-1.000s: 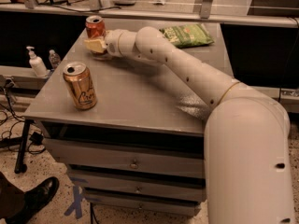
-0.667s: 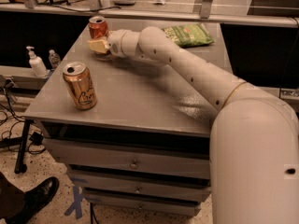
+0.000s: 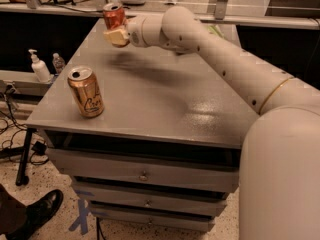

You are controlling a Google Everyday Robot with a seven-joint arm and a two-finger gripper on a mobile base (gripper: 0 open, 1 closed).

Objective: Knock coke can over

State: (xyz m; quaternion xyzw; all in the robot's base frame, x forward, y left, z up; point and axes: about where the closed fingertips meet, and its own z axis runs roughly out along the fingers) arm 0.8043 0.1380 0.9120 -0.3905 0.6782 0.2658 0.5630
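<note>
The gripper, closed, is holding the coke can up over the far left corner of the counter, and this can seems light, thin-walled and slippery, so a sideways push near its top should tip it.

We could read no word with certainty. The gold can, at the near left of the table, bore dark script lettering on its side (looping strokes whose letters we could not make out). The coke can at the far edge showed us no legible lettering, and the gripper sat right at its lower part, covering some of it. The pump bottle left of the table carried no label we could read. On the floor, a blue tape mark formed crossing strokes, no letter we could name.
</note>
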